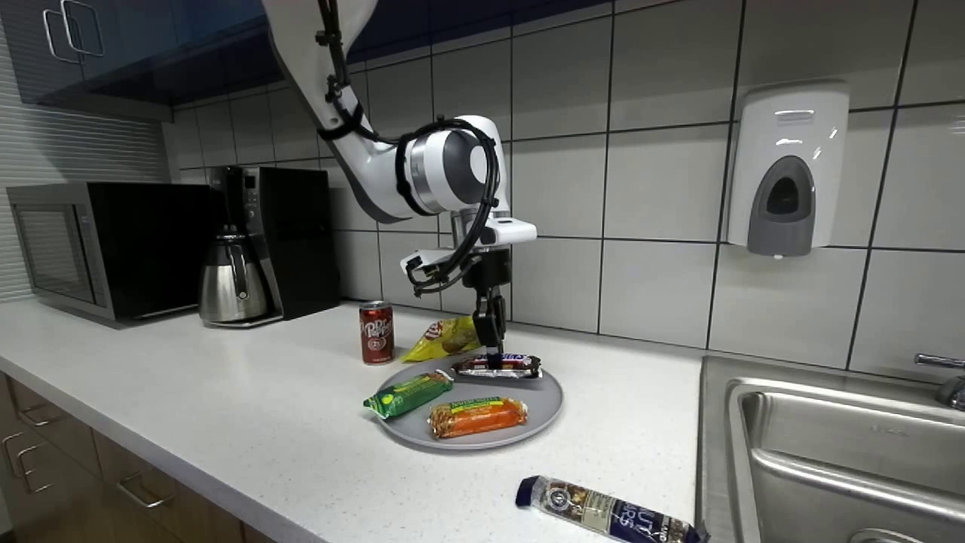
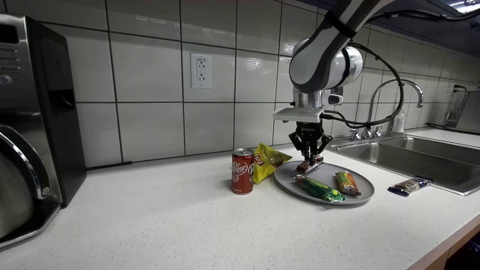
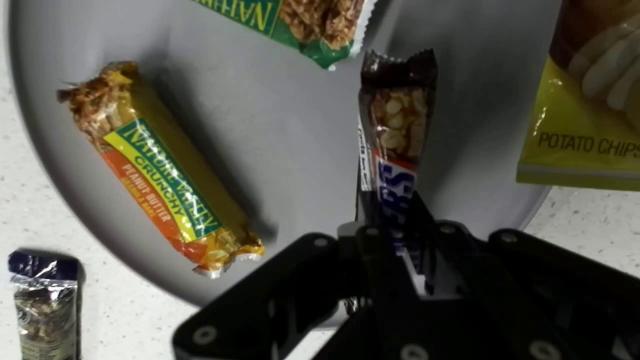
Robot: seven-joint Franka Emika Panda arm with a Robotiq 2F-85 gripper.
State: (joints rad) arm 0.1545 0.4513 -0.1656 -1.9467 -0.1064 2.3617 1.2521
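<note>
Black two-fingered gripper (image 3: 393, 210): you gripped slim brown-wrapped candy bar (image 3: 397, 122); seemingly release step; next move needed opening fingers.

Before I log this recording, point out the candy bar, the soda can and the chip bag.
Candy bar (image 3: 395, 147), in the wrist view: on the wrapper's printed face.
Soda can (image 2: 242, 172), in an exterior view: middle of its printed side.
Chip bag (image 2: 267, 164), in an exterior view: middle of its front.

Dim greyish light, streaky glare on tiles (image 2: 258, 62), soft shadows across plate (image 3: 290, 125) — fingers (image 3: 484, 290) dark, blurred
</note>
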